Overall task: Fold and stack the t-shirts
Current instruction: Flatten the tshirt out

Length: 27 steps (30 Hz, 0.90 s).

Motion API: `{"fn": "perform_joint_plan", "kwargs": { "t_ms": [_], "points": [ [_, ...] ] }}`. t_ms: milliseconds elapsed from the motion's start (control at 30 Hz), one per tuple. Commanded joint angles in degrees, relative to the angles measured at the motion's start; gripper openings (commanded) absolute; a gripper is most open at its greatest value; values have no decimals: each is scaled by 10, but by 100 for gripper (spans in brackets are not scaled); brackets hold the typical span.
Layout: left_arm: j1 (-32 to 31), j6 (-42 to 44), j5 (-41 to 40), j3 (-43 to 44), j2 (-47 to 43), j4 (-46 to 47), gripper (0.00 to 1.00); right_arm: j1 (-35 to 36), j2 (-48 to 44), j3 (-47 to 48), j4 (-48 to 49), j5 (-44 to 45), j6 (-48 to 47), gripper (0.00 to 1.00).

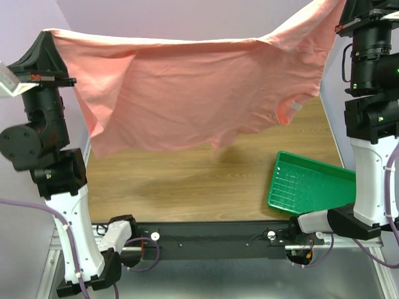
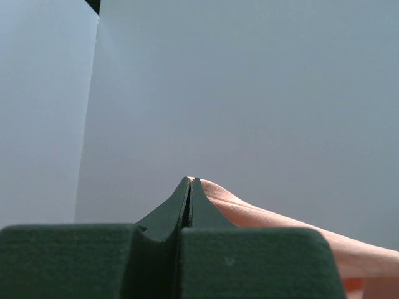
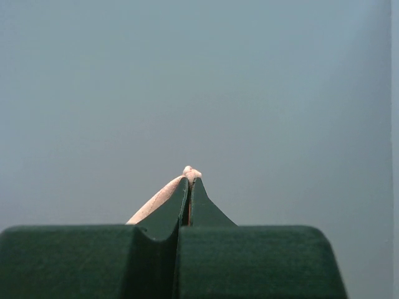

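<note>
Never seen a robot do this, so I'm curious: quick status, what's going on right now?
Left gripper shut on salmon-pink t-shirt; right gripper likewise. Shirt hangs spread above table. Green tray at table's right, not touching cloth.

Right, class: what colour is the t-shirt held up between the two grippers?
The t-shirt is plain salmon-pink, best seen in the top external view.

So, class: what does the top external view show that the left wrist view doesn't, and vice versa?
Only the top external view shows the whole salmon-pink t-shirt hanging spread above the wooden table, its white neck label, and the green tray on the right. Only the left wrist view shows the left hand close up, jaws shut on a pinch of cloth. Both show that pink shirt gripped.
</note>
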Motion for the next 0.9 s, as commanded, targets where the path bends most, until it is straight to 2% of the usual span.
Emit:
{"fn": "perform_joint_plan", "kwargs": {
  "t_ms": [0,133,267,467,633,867],
  "points": [
    [4,-11,46,-26,52,-8,0,-3,26,-20,35,10,-18,0],
    [4,-42,112,-35,104,-22,0,-3,59,-45,36,43,-19,0],
    [3,-55,150,-28,162,-35,0,-3,93,-69,35,66,-40,0],
    [4,-58,181,-11,194,-51,0,-3,115,-76,33,63,-32,1],
    [4,-58,191,-16,183,-51,0,-3,104,-71,34,57,-26,0],
    [4,-44,139,-45,99,-21,0,-3,52,-72,36,13,-26,0]
  ]
}}
